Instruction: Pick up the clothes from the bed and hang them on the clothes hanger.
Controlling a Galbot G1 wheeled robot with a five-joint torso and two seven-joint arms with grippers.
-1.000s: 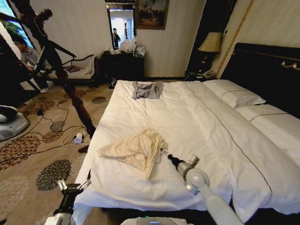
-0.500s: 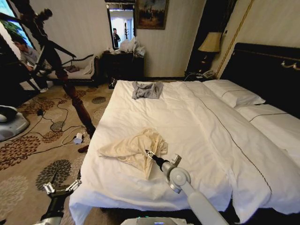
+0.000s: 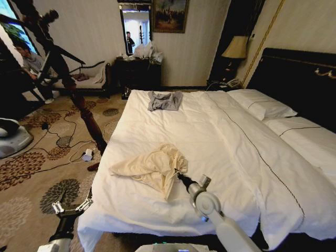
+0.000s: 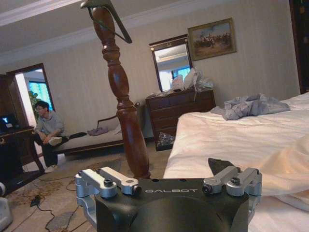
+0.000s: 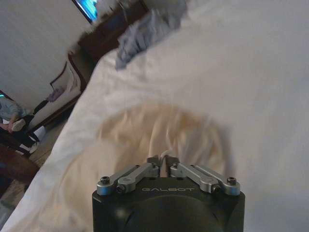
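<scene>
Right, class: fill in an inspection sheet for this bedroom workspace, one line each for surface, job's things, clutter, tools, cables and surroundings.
Surface: bed, white sheets, pillows by the black headboard.
Job's things: cream shirt lies crumpled on the near part of the bed; black hanger hangs at the top of the wooden coat stand.
Clutter: small grey garment at the bed's far edge.
Tools: right tool at the shirt's edge, fingers shut; left tool low beside the bed, over the carpet, open and empty.
Cables: black cables on the patterned carpet.
Surroundings: dresser, mirror, painting, lamp, bench.
</scene>
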